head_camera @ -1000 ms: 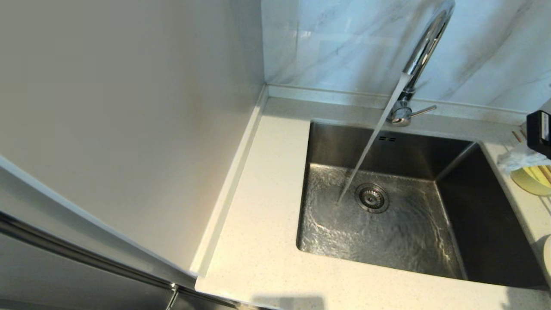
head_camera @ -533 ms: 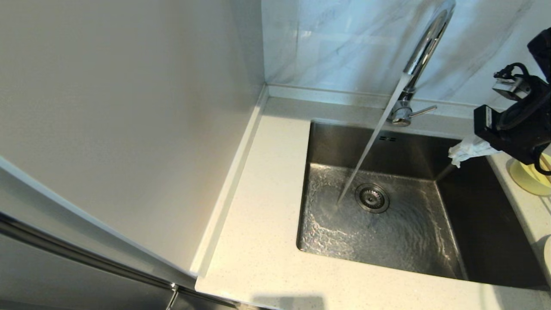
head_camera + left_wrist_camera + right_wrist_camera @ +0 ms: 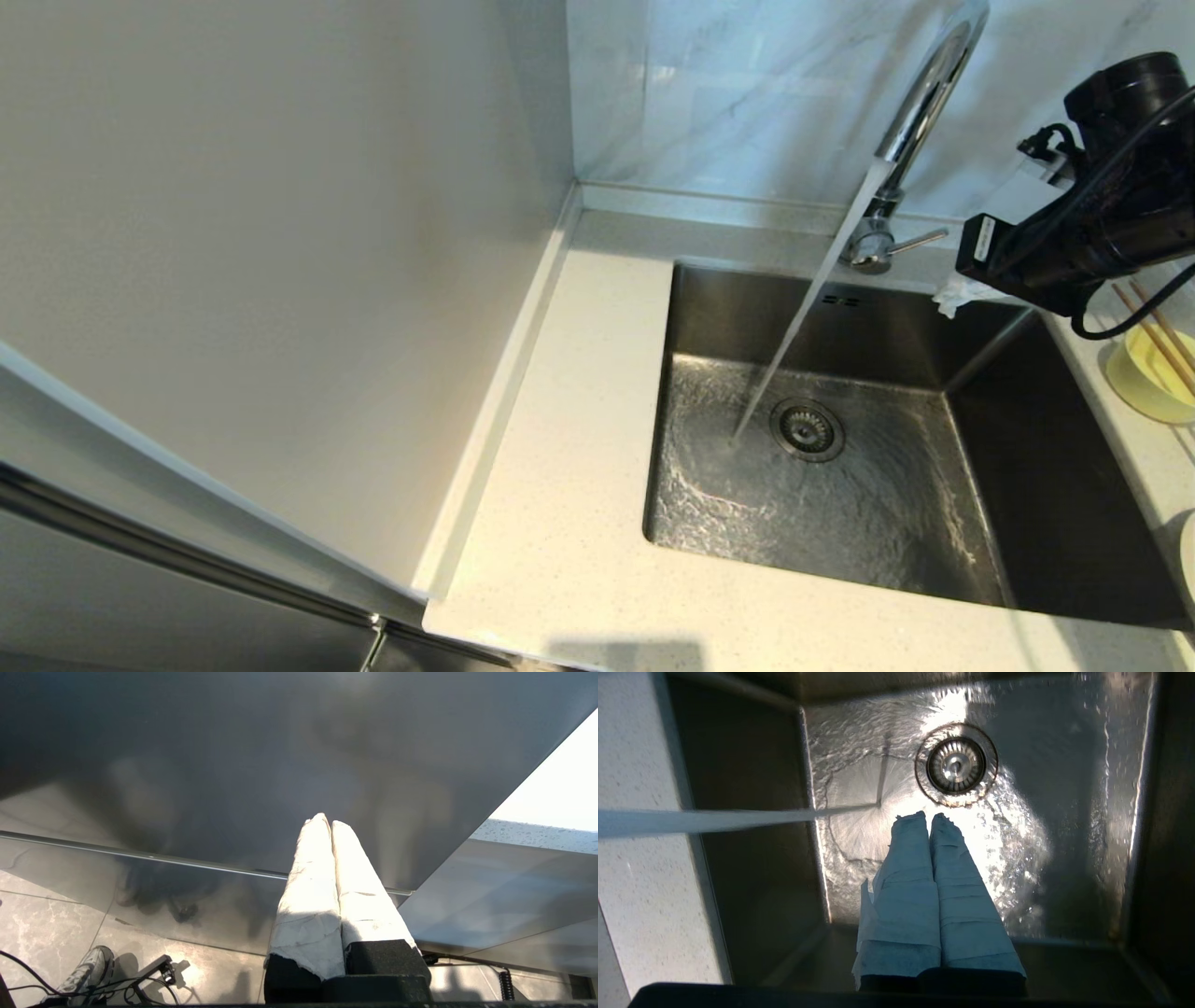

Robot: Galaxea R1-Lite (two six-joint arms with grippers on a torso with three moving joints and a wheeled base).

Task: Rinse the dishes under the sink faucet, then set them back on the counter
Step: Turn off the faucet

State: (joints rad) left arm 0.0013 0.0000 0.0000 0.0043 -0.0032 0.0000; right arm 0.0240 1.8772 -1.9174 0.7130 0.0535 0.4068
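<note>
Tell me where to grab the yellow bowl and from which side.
Probably the bowl's sink-side rim, from above: it sits upright on the counter, mouth up, and the chopsticks cross its far side. The right claw, shut, hangs over the sink's back corner.

Head and right-wrist cameras both above sink drain (image 3: 807,428).
</note>
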